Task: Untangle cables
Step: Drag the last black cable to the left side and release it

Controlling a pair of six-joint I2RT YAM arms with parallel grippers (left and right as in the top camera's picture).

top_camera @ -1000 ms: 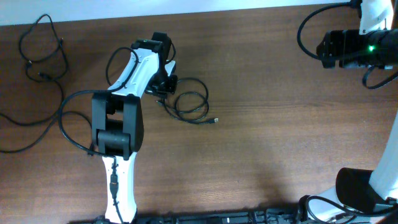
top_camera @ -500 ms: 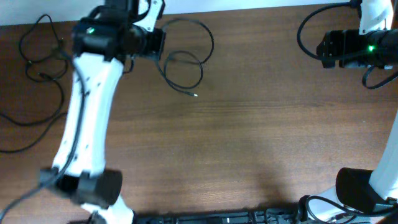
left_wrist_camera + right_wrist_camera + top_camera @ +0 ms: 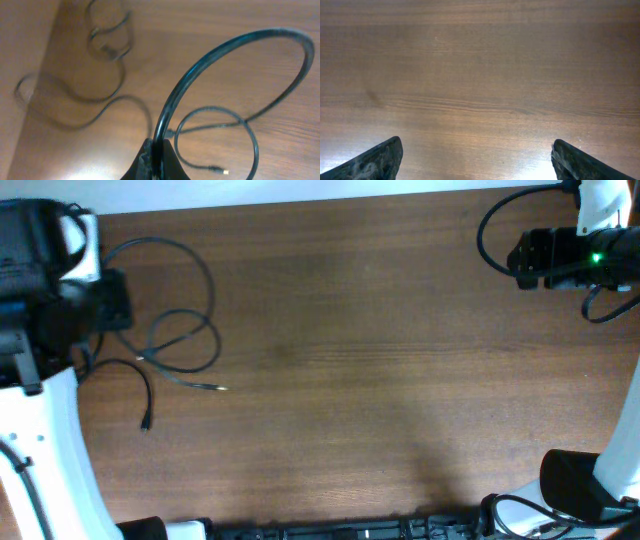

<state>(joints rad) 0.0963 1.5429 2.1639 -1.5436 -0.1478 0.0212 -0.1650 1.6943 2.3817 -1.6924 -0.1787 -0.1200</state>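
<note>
My left gripper (image 3: 114, 301) is at the table's far left, shut on a thin black cable (image 3: 196, 263). The cable arcs out to the right, curls into a loop (image 3: 186, 341) and ends in a small plug (image 3: 221, 388). Another end (image 3: 145, 422) lies nearer the front. In the left wrist view the fingers (image 3: 159, 152) pinch the cable (image 3: 235, 42), with its loop and plug (image 3: 220, 171) hanging below. More cables (image 3: 107, 42) lie blurred on the table behind. My right gripper (image 3: 477, 160) is open and empty over bare wood, at the back right in the overhead view (image 3: 530, 255).
The brown wooden table (image 3: 400, 380) fills the view. My left arm's white body (image 3: 40, 440) covers the left edge and hides the cables there. Thick black robot wires (image 3: 495, 225) loop by the right arm. A black rail (image 3: 330, 530) runs along the front edge.
My left arm has swung from the back middle to the far left, dragging the held cable and its loops along. The right arm has not moved.
</note>
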